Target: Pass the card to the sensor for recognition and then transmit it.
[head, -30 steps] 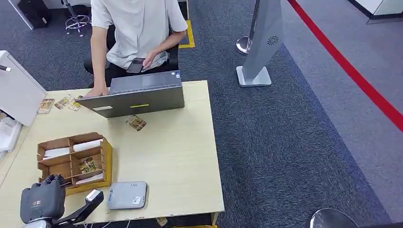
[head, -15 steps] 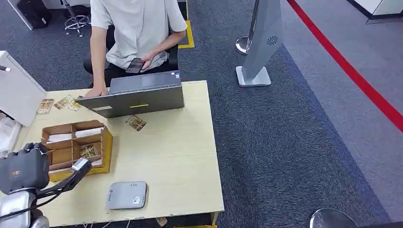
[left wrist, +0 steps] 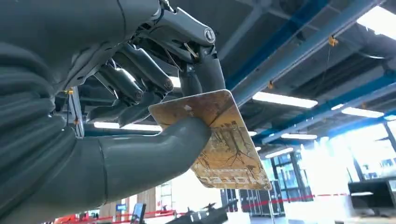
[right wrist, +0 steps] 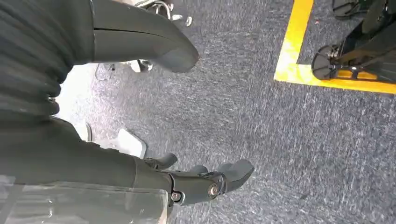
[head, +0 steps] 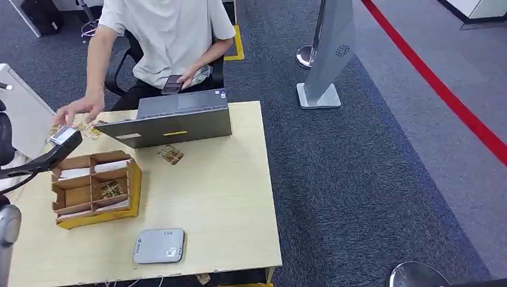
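Observation:
My left hand [head: 37,159] is raised at the table's far left, above the wooden box, and pinches a card [head: 63,135] at its fingertips. In the left wrist view the thumb and fingers [left wrist: 187,133] grip this brown printed card [left wrist: 224,144], which is turned up toward the ceiling. A person's hand [head: 79,110] reaches out just beyond the card, apart from it. The grey flat sensor [head: 159,246] lies near the table's front edge with nothing on it. My right hand [right wrist: 201,183] hangs over the carpet, fingers apart and holding nothing.
A wooden compartment box [head: 134,191] with cards stands at the left of the table. A grey laptop [head: 173,119] sits at the far edge, a loose card [head: 171,155] in front of it and more cards [head: 91,131] beside it. The seated person holds a phone [head: 171,84].
My left hand has risen from beside the sensor and swung back-left over the box with the card. The person's hand has lifted off the table and reached toward it.

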